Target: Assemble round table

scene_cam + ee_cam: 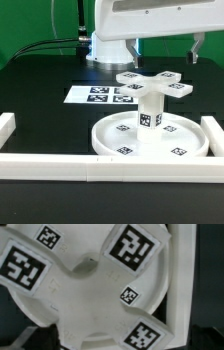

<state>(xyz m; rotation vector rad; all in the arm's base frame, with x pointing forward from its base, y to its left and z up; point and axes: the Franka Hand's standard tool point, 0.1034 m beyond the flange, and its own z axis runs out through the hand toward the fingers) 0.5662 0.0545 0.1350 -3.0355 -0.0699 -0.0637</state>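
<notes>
A black table (40, 110) has white border bars (60, 168) along its edges, and the marker board (88, 95) lies flat near the robot base (110, 45). In the exterior view, the big round disc (110, 143) sits by the front bar with the short post (148, 112) standing upright in it and the cross-shaped piece (153, 85) on top; the gripper (199, 45) hangs above, apart from it, and its fingers are spread. The wrist view shows the cross-shaped piece (85, 266) close up over the disc (85, 325).

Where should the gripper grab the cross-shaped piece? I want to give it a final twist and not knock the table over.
Probably from above, closing on two opposite sides of one arm of the cross-shaped piece. It lies flat atop the upright post, which stands in the round disc, so its arms are free while the border bars hinder low approaches.
</notes>
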